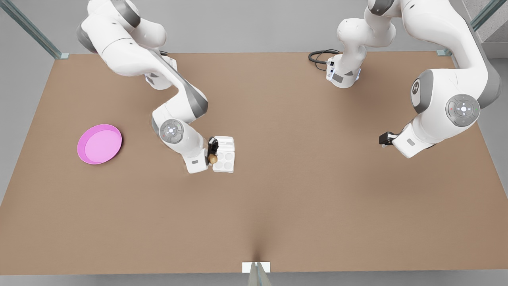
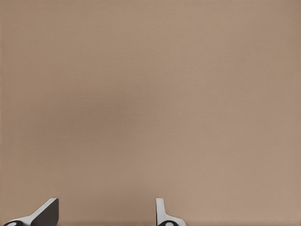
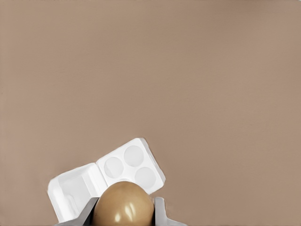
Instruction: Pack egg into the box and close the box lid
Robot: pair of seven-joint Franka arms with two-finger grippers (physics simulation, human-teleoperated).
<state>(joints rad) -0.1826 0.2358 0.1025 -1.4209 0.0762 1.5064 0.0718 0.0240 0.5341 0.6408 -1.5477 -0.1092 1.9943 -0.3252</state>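
The right gripper [image 1: 213,155] hangs over the box [image 1: 224,157] near the middle of the brown table [image 1: 278,198], its fingers [image 3: 160,209] closed around the tan-brown egg [image 1: 213,159]. In the front view the egg sits at the carton's 9 o'clock edge, above the wells rather than in one. The right wrist view shows the egg [image 3: 123,203] clamped between the two fingers, with the box [image 3: 133,165] lying open below it, three empty round wells showing. The box lid [image 1: 223,140] is folded back flat at the carton's 12 o'clock side. A pink dish [image 1: 99,143] rests well apart at 9 o'clock. The left gripper [image 1: 384,139] waits at 3 o'clock over bare table, its fingers [image 2: 162,212] spread wide and holding nothing.
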